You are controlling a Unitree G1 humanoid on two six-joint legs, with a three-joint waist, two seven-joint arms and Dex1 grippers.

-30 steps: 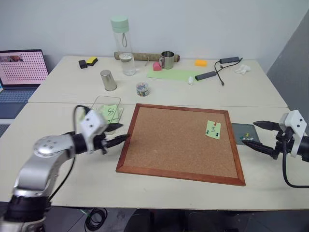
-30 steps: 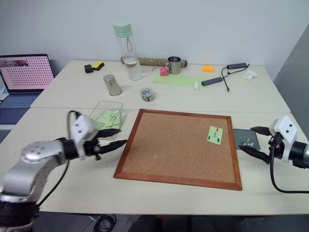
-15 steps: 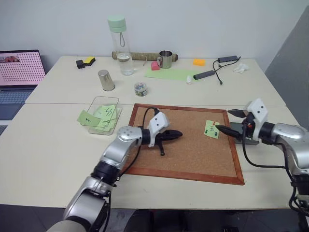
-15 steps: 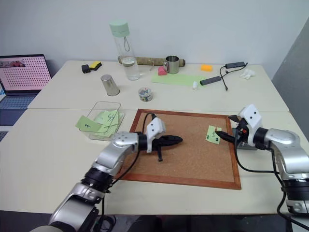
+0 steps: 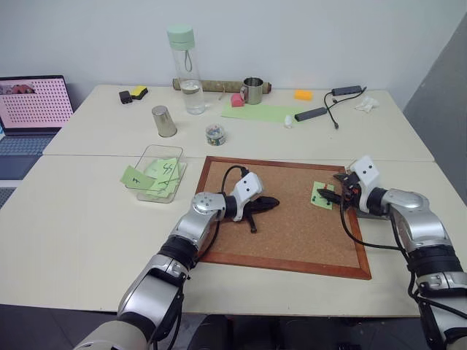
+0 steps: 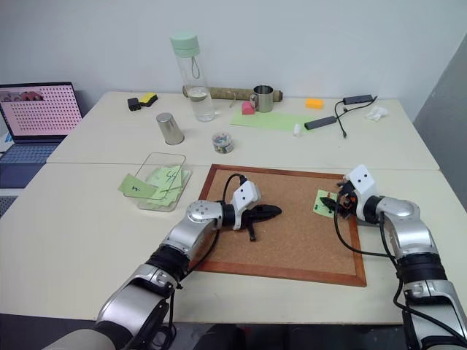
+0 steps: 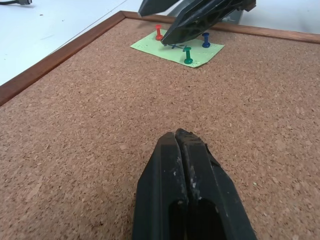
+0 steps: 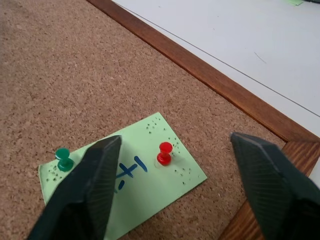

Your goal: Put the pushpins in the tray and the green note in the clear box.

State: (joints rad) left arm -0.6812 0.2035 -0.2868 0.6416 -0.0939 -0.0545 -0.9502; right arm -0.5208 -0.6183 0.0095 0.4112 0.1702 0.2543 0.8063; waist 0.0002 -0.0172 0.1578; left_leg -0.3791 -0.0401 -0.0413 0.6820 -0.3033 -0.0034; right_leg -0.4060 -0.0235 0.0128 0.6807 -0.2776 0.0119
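Note:
The green note (image 8: 125, 182) lies on the right part of the cork board (image 5: 277, 230), pinned by a red pushpin (image 8: 164, 152), a green one (image 8: 63, 158) and a blue one (image 7: 205, 40). My right gripper (image 8: 172, 142) hovers open just over the note, its fingers (image 7: 200, 17) straddling the red pin without touching it. My left gripper (image 7: 177, 137) is shut and holds nothing; it points across the middle of the board toward the note. The clear box (image 5: 162, 149) stands left of the board with green notes inside. The tray is hidden under my right hand.
A green note (image 5: 136, 177) leans on the clear box's left side. Behind the board stand a small round jar (image 5: 214, 133), a steel cup (image 5: 163, 121), a water bottle (image 5: 184, 69), a mug (image 5: 252, 90) and a long green sheet (image 5: 259, 111). A laptop (image 5: 33, 102) sits far left.
My left gripper swung right from beside the clear box onto the board and shut. My right gripper moved left from the tray to over the note, its jaws narrowing a little.

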